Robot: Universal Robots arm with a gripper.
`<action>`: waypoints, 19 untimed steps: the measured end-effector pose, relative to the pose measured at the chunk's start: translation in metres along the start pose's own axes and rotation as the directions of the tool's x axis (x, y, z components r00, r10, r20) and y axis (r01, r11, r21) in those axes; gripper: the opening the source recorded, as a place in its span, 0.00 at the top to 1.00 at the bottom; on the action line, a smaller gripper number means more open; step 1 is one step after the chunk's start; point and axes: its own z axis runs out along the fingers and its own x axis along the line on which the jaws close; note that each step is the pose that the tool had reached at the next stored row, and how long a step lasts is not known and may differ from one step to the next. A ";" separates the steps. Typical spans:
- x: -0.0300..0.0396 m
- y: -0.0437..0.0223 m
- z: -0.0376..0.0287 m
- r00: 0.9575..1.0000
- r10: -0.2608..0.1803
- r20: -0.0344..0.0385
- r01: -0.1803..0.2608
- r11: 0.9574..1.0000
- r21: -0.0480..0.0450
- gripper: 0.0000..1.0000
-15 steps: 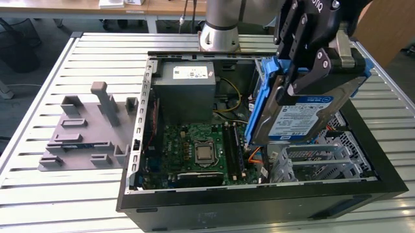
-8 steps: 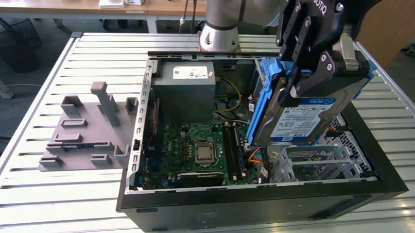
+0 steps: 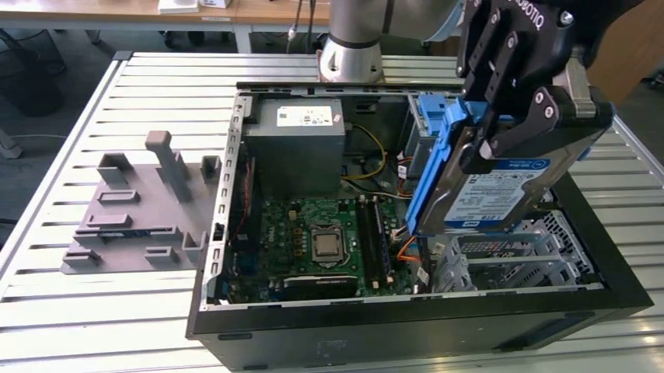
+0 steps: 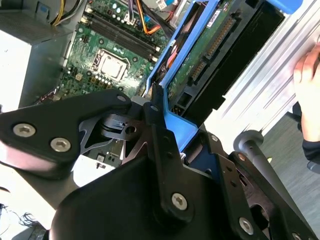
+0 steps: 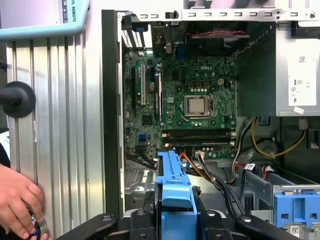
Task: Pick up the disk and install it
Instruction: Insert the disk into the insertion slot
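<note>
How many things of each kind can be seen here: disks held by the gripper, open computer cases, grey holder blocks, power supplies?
Disk held in the gripper: 1
Open computer case: 1
Grey holder block: 1
Power supply: 1
Total: 4
</note>
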 end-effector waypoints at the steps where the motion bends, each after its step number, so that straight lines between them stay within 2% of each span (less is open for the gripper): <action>1: 0.0003 -0.0020 0.0008 1.000 0.000 0.000 0.000 1.000 0.000 0.64; 6: 0.0026 -0.0103 0.0050 1.000 0.000 0.000 0.000 1.000 0.000 0.64; 15: 0.0034 -0.0189 0.0116 1.000 0.000 0.000 0.000 1.000 0.000 0.64; 19: 0.0032 -0.0279 0.0133 1.000 0.000 0.000 0.000 1.000 0.000 0.64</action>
